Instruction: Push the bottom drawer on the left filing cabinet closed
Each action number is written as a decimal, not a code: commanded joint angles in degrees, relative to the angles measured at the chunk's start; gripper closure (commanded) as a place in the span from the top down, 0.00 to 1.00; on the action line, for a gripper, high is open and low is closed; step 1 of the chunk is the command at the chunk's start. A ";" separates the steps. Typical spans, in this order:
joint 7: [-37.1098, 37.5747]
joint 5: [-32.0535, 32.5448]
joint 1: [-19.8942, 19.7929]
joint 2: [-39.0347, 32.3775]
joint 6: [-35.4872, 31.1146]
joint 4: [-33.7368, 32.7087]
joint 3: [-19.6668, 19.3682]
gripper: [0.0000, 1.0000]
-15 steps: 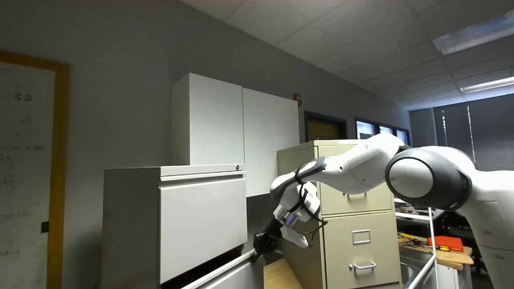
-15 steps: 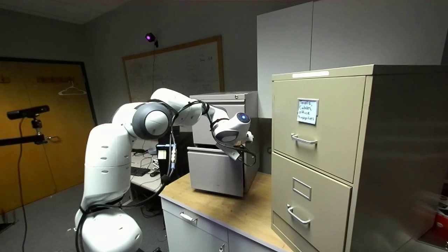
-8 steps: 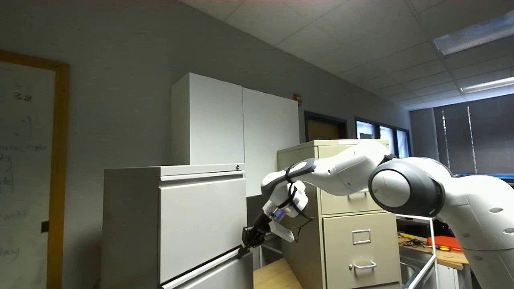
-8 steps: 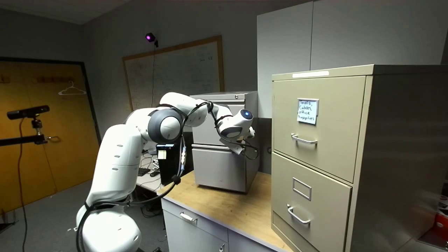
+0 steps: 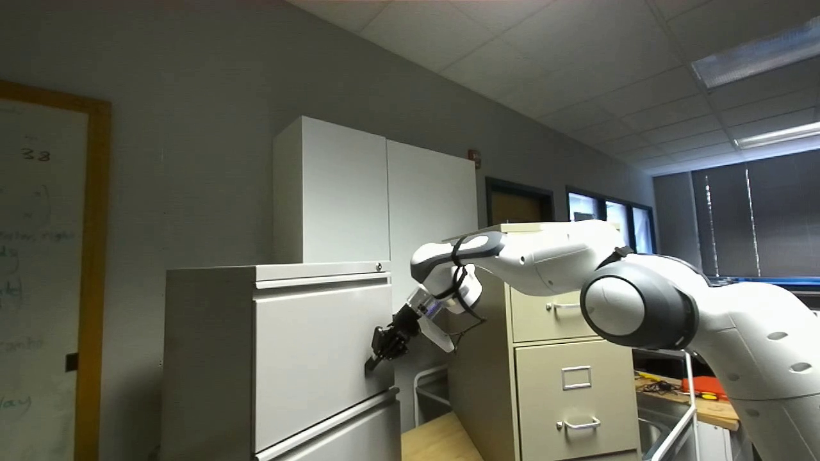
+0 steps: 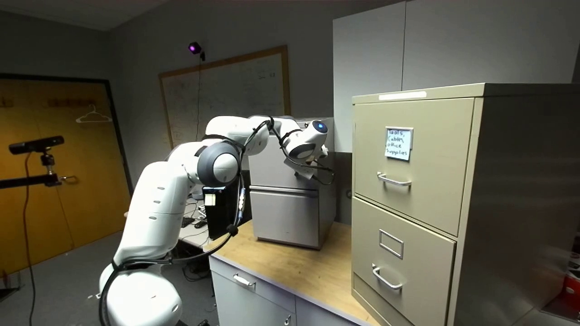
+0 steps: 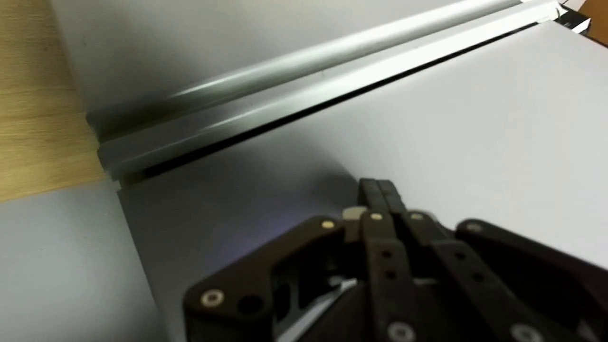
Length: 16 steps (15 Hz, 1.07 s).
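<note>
The bottom drawer (image 5: 359, 442) (image 6: 285, 217) of the grey-white left filing cabinet (image 5: 208, 358) (image 6: 327, 208) sits about flush under the upper drawer (image 5: 320, 358). Its top pull strip runs close below the upper drawer, with only a thin dark line between them. In the wrist view the bottom drawer (image 7: 213, 33) is at the top and the upper drawer (image 7: 475, 123) below it. My gripper (image 5: 370, 365) is shut and empty, its fingertips (image 7: 378, 187) pressed together. It is at the upper drawer's face, above the bottom drawer; I cannot tell if it touches. The arm mostly hides it in an exterior view.
The cabinet stands on a wooden countertop (image 6: 290, 271). A beige labelled filing cabinet (image 5: 570, 390) (image 6: 412, 163) stands to its right. A white cupboard (image 5: 346, 198) is behind. A whiteboard (image 6: 226, 86) hangs on the wall.
The bottom drawer stood partly out with a dark gap above it; it has moved in, about flush. My gripper followed it in, then rose from its top edge to the upper drawer's face.
</note>
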State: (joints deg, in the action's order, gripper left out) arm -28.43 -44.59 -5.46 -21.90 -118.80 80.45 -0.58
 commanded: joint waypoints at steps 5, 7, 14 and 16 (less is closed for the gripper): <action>3.51 2.65 -2.44 -1.47 2.60 -4.21 0.35 0.00; 3.40 3.10 -3.66 0.12 1.95 -0.29 -0.25 0.00; 3.19 3.05 -7.33 -0.44 1.53 10.21 -1.15 0.00; 3.58 2.24 -7.06 -0.86 1.64 11.28 -0.55 0.00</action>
State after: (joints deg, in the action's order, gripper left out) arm -26.49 -41.58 -12.73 -23.13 -116.76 89.70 -2.15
